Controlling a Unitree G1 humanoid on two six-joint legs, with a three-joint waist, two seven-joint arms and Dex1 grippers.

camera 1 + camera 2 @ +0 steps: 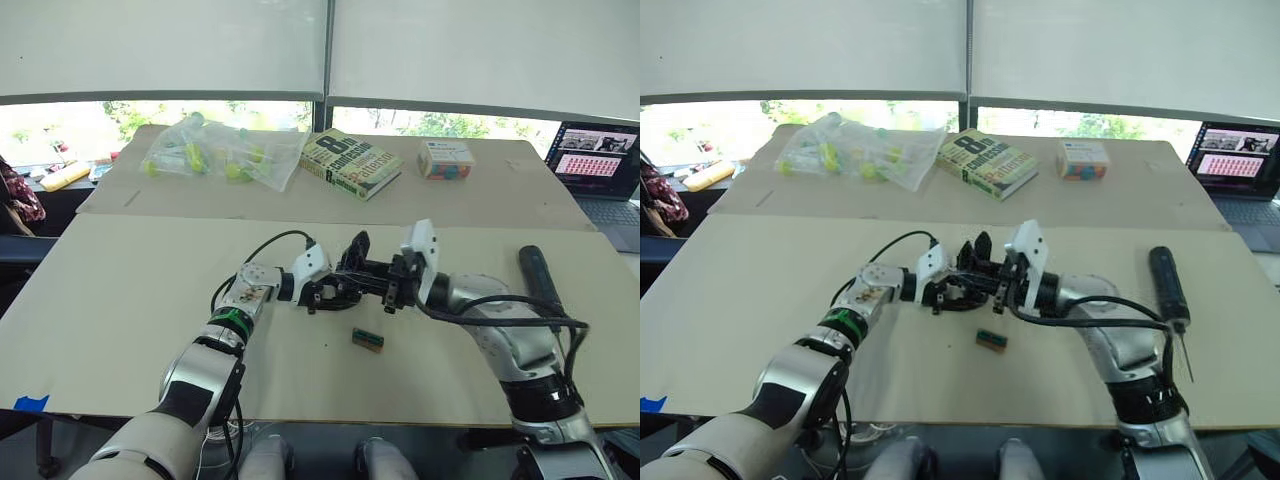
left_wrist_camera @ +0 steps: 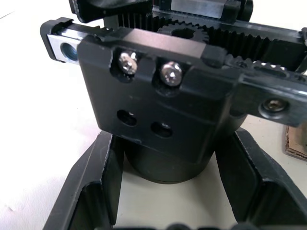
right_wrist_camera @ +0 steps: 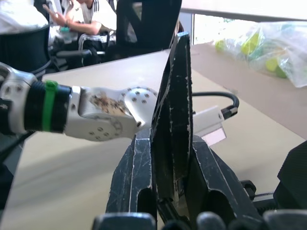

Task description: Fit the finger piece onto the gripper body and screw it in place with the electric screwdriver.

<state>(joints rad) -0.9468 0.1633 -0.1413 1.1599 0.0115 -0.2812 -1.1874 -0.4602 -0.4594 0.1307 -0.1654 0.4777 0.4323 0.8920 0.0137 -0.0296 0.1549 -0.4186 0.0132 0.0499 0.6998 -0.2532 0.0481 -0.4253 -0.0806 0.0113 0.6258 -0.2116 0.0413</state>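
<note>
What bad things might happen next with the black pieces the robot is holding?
The right gripper pinches the finger piece only at its lower end, so it might twist or slip while being fitted. The left gripper straddles the gripper body at its round base, which might turn when pushed. The electric screwdriver lies off to the right, so one arm must let go to fetch it.

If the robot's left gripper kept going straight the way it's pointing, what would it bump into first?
Probably the gripper body. It sits right ahead of the left gripper, with its round base already between the open fingers, so hardly any free way is left. Depth is hard to judge.
</note>
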